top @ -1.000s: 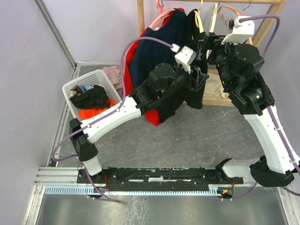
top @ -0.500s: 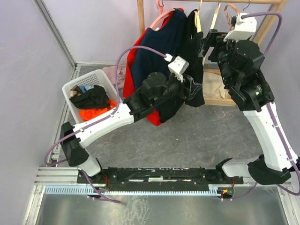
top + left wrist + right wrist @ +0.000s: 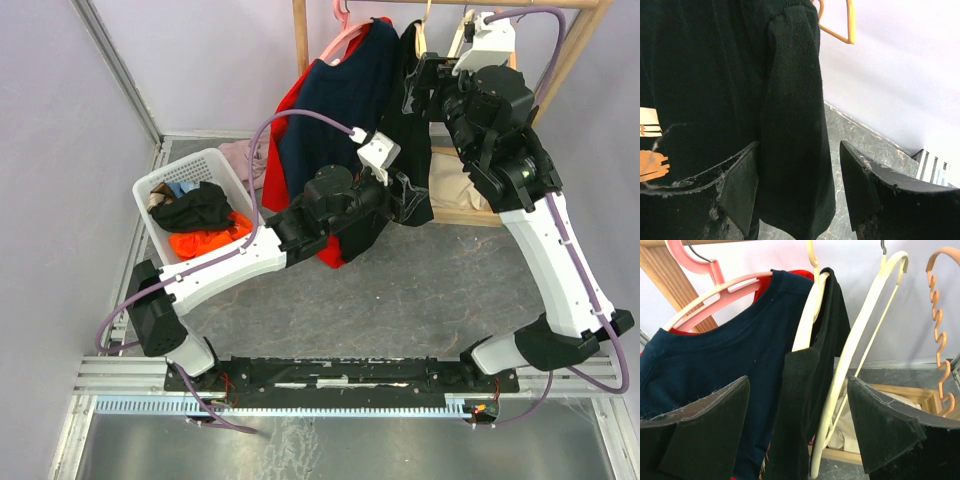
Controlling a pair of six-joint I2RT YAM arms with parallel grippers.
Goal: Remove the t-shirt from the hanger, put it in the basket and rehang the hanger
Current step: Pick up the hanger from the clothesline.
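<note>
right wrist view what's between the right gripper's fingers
In the right wrist view, the black t-shirt hangs between the open fingers, on its cream hanger, with an empty cream hanger beside it.

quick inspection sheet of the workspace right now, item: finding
surface: grey floor, scuffed
job's things: black t-shirt hangs on cream hanger, not yet off
clutter: white basket full of clothes; navy shirt on pink hanger
grippers: left gripper open, astride the t-shirt's sleeve; right gripper open, facing the hanger's shoulder
cables: purple cable arcs over the left arm
surroundings: wooden rack, lilac walls
</note>
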